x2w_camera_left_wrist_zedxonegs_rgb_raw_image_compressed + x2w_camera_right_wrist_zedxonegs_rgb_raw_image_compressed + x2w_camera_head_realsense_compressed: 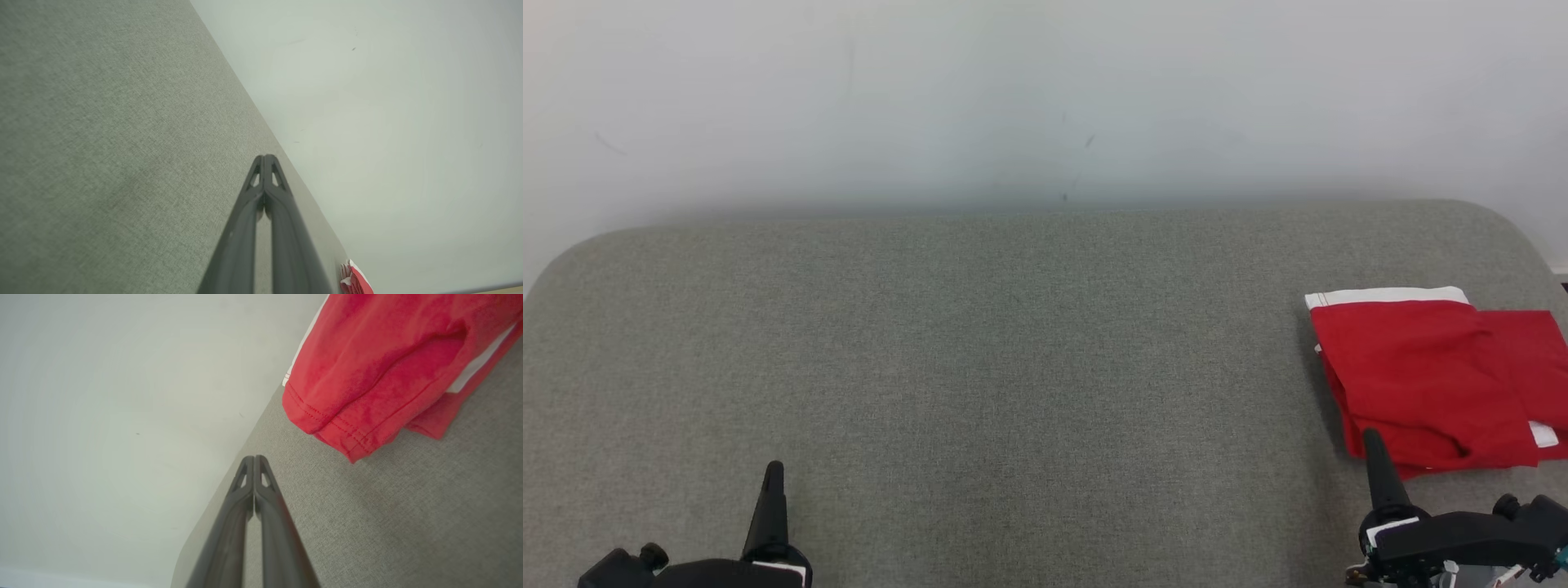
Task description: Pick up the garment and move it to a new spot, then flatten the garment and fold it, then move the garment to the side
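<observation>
The garment (pixel 1429 376) is red with white trim and lies folded in a flat stack at the far right of the grey fabric surface (pixel 1013 367). A corner of the garment (pixel 380 375) fills the upper right of the right wrist view, and a red sliver of the garment (pixel 354 281) shows at the bottom of the left wrist view. My right gripper (pixel 1372 441) stands shut at the garment's near edge, its tip over the cloth, with nothing in it. My left gripper (pixel 773 471) is shut and empty at the lower left, far from the garment.
A pale wall (pixel 1045 98) rises behind the surface's far edge. The surface has rounded far corners, and its right edge lies just beyond the garment. Bare grey fabric stretches from the left gripper across to the garment.
</observation>
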`<state>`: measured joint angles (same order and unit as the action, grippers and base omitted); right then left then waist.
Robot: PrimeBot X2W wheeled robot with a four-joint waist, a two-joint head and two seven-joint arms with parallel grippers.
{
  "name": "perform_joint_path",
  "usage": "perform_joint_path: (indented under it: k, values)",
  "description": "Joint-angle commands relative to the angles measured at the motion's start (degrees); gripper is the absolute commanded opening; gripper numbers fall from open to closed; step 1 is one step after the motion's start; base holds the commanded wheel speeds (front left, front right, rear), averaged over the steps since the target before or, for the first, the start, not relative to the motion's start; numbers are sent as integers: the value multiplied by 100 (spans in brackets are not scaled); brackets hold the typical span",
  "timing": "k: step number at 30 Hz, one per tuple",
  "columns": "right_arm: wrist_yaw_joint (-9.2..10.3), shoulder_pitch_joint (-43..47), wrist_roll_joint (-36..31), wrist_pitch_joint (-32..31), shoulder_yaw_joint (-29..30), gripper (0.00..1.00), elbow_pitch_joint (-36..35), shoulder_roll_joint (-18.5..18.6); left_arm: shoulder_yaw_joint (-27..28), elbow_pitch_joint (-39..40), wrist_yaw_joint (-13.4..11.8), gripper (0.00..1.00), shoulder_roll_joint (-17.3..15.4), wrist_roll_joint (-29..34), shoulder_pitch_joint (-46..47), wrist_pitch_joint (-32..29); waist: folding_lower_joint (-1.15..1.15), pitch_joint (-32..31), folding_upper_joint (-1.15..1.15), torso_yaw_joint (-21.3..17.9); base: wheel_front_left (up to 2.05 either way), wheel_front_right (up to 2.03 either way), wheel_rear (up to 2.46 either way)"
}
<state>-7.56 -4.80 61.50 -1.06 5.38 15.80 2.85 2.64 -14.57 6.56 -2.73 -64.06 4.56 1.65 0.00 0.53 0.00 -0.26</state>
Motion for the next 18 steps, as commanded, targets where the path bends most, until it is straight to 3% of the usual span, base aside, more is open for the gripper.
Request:
perform_joint_path:
  k: [1,18]
  values:
    - [6,-137,200,-39,33,0,-36,4,38,6,34,0,-17,-196,131,-49,0,-1,0,1,0,0,0]
    - [8,-213,1080,-213,122,0,-13,4,104,-106,64,0,-19,-1010,292,-283,0,-7,0,7,0,0,0]
